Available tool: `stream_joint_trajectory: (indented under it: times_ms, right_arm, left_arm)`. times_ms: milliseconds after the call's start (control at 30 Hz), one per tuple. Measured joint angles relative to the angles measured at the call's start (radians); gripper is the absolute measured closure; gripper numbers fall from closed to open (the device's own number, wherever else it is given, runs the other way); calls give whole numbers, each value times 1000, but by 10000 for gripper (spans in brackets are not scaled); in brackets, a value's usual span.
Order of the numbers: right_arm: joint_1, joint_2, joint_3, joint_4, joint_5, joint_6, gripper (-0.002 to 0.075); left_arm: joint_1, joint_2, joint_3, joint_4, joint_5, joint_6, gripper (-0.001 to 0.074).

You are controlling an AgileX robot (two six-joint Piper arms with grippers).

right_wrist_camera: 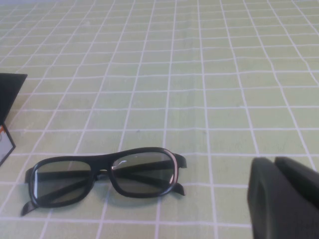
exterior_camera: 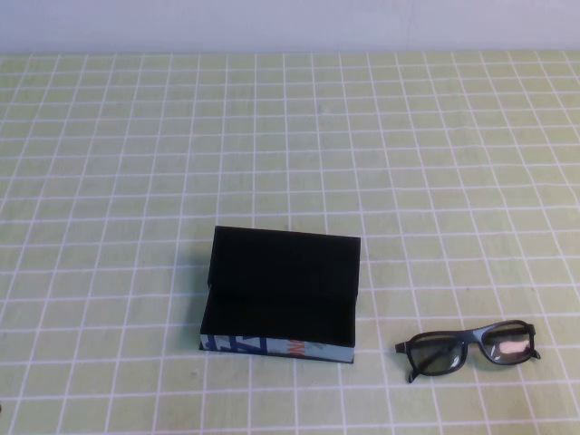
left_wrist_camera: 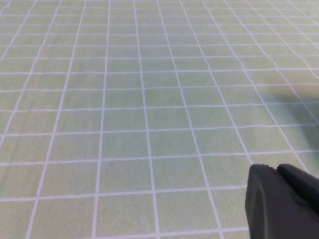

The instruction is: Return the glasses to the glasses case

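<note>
Glasses (exterior_camera: 471,349) beside open glasses case (exterior_camera: 281,294), right gripper (right_wrist_camera: 284,196) low nearby, left gripper (left_wrist_camera: 281,199) apart.

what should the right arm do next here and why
Probably lower the right gripper toward the glasses and close on the frame. They lie folded on the table just right of the glasses case, whose lid already stands open with nothing inside. Neither gripper holds anything; the left gripper sees only bare cloth, so the right arm is closer.
</note>
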Motion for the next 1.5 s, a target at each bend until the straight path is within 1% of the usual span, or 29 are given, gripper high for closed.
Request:
stream_joint_trajectory:
  times_ms: [800, 933, 1133, 1233, 1333, 1500]
  right_arm:
    - [0, 0, 0, 0, 0, 0, 743]
    - [0, 0, 0, 0, -24, 0, 743]
    - [0, 0, 0, 0, -98, 0, 743]
    - [0, 0, 0, 1, -157, 0, 743]
    - [0, 0, 0, 1, -264, 0, 743]
    - [0, 0, 0, 5, -541, 0, 743]
  left_arm:
    - [0, 0, 0, 0, 0, 4, 738]
    - [0, 0, 0, 0, 0, 4, 738]
    - [0, 0, 0, -7, -6, 4, 738]
    - [0, 0, 0, -9, -44, -13, 738]
    - [0, 0, 0, -13, -144, -44, 738]
    - [0, 0, 0, -19, -387, -94, 738]
